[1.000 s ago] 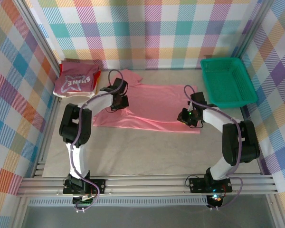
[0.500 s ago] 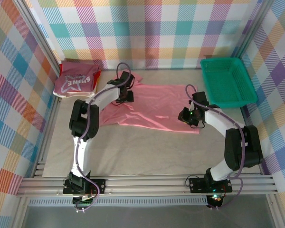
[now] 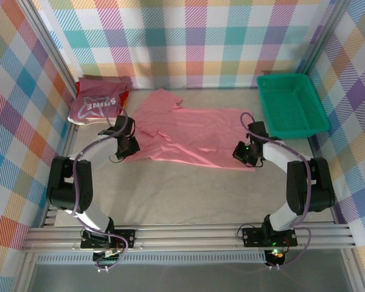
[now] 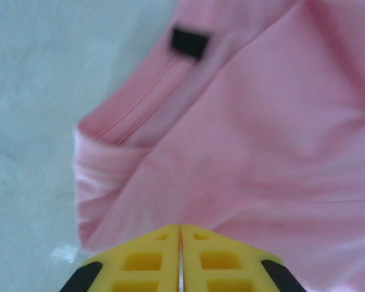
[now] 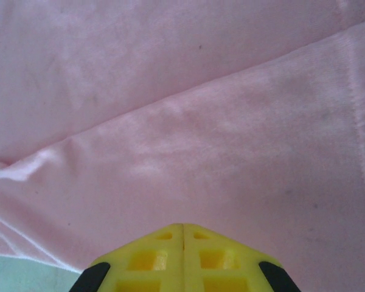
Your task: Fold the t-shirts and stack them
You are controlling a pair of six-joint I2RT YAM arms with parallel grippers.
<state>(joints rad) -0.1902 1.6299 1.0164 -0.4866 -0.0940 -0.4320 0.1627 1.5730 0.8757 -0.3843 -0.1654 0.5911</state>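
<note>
Left pincer point(image 3: 126, 146) point(image 4: 180, 234): yellow fingers pressed shut, tips over the left edge of the plain salmon-pink cloth t-shirt point(image 3: 194, 134) point(image 4: 261, 152); cannot tell if cloth is pinched. A small black label point(image 4: 190, 42) sits on a hem, upper centre.

Right pincer point(image 3: 240, 152) point(image 5: 182, 226): closed, low on the shirt's point(image 5: 170, 121) lower right corner.

Shirt lies spread and wrinkled at centre of the grey worktop point(image 3: 182, 188).

Upper left: dark pink folded t-shirt with white lettering point(image 3: 96, 104).

Upper right: green plastic mesh basket point(image 3: 290, 103).
</note>
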